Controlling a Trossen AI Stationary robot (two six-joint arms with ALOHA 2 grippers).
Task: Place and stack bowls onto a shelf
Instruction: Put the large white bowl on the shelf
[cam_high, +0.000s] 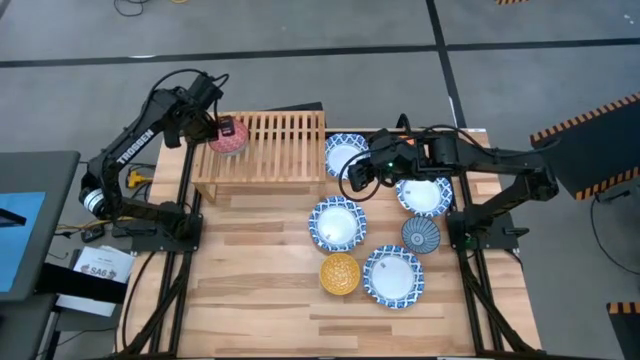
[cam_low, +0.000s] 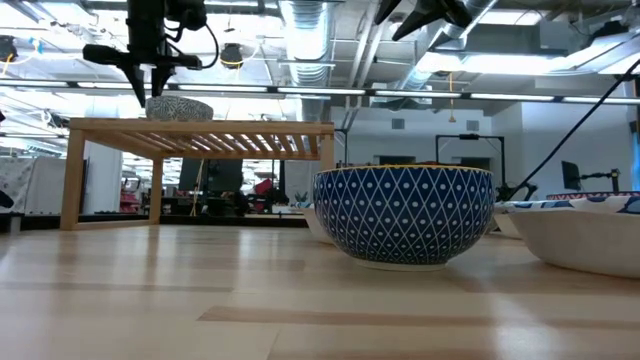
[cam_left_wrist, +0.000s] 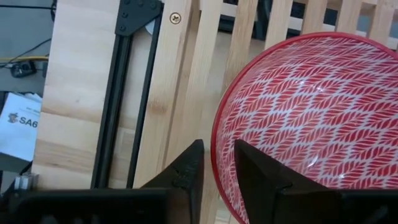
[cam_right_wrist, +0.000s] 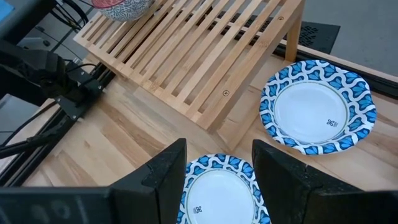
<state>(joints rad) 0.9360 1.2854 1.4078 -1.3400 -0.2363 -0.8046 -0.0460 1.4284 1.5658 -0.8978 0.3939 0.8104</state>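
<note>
A red leaf-patterned bowl (cam_high: 229, 138) (cam_left_wrist: 311, 118) sits on the left end of the light-wood slatted shelf (cam_high: 272, 146) (cam_low: 200, 128). My left gripper (cam_high: 217, 127) (cam_left_wrist: 219, 177) comes down on it from above and is opening around its rim. My right gripper (cam_high: 353, 177) (cam_right_wrist: 217, 177) is open and holds nothing. It hovers high over the table right of the shelf, above a blue-and-white bowl (cam_right_wrist: 219, 193) (cam_high: 337, 222). Another blue-and-white bowl (cam_high: 345, 153) (cam_right_wrist: 318, 106) rests on the table beside the shelf's right end. My left gripper is letting go of the red bowl's rim (cam_left_wrist: 217, 146) on the side toward the table's left edge. One finger (cam_left_wrist: 264, 180) is inside the bowl and one finger (cam_left_wrist: 185, 177) outside, coming from above and pointing down. The bowl stands upright with its base on the shelf slats (cam_low: 180, 108).
Two more blue-and-white bowls (cam_high: 424, 193) (cam_high: 393, 276), a small dark blue bowl (cam_high: 421, 235) (cam_low: 404, 215) and a yellow bowl (cam_high: 340, 273) stand on the butcher-block table. Most of the shelf top right of the red bowl is bare slats (cam_right_wrist: 186, 56).
</note>
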